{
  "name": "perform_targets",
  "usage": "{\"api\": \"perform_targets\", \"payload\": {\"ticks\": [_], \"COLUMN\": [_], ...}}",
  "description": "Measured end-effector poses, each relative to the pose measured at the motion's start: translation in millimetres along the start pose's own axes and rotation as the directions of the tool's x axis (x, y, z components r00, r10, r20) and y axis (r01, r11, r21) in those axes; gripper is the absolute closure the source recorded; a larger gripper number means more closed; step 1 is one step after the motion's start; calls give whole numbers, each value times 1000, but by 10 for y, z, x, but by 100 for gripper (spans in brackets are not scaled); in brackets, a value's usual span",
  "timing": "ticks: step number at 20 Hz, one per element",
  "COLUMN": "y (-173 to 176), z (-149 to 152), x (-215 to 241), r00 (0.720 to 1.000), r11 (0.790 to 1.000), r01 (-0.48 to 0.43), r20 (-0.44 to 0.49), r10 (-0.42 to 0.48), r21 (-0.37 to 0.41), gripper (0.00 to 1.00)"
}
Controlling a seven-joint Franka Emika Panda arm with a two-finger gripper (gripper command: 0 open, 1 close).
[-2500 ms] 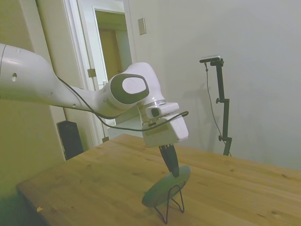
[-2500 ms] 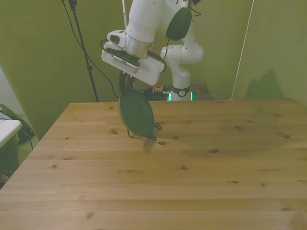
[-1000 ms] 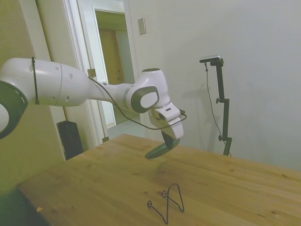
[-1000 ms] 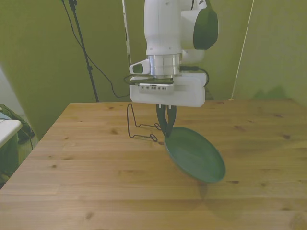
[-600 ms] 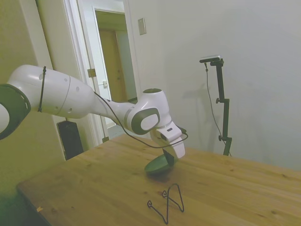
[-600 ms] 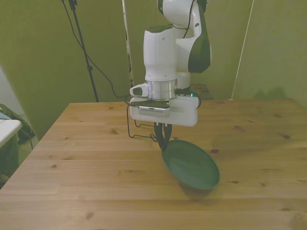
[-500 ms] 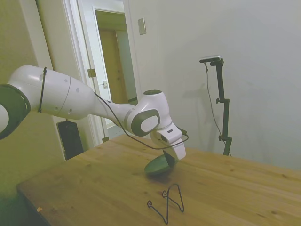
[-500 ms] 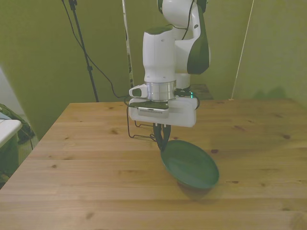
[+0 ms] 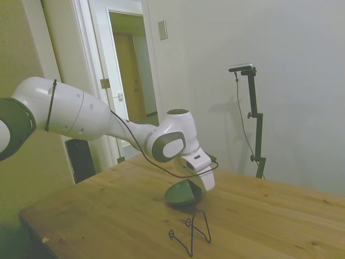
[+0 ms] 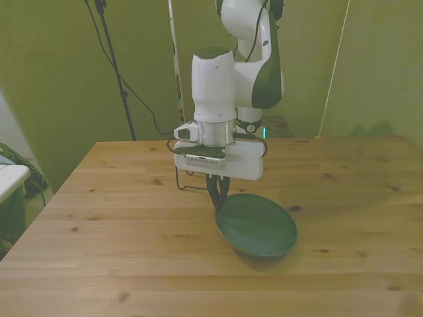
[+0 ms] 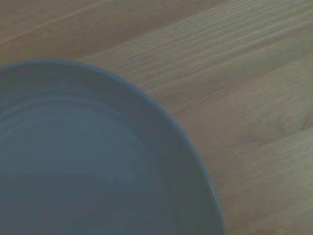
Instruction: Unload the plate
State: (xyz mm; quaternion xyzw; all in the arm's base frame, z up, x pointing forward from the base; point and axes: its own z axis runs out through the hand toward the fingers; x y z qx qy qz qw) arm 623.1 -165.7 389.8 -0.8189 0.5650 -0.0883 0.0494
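The plate (image 10: 258, 226) is round, shallow and dark green. It lies nearly flat and low over the wooden table (image 10: 119, 238), just in front of my gripper (image 10: 218, 198). In the side view the plate (image 9: 180, 194) is down at the tabletop below my gripper (image 9: 193, 186), but contact is not clear. The gripper is shut on the plate's rim at the edge nearest the arm. In the wrist view the plate (image 11: 88, 161) fills the lower left of the picture over wood grain.
A thin black wire stand (image 10: 178, 178) stands empty on the table behind the gripper, toward the front view's left. In the side view the wire stand (image 9: 188, 222) is on the near side of the plate. A doorway (image 9: 129, 81) lies beyond the table.
The plate was lifted off the wire stand, turned from upright to nearly flat, and carried away from it. Over the last half second it sank lower toward the tabletop.
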Motion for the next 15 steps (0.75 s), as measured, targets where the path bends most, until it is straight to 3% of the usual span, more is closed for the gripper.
{"api": "perform_targets", "payload": {"ticks": [9, 15], "y": [53, 1], "z": [12, -529], "x": [43, 70], "r00": [1000, 999], "r11": [1000, 998], "r01": [-8, 4], "r20": [-1, -37], "r10": [8, -1], "r21": [-6, 61], "gripper": [0, 0]}}
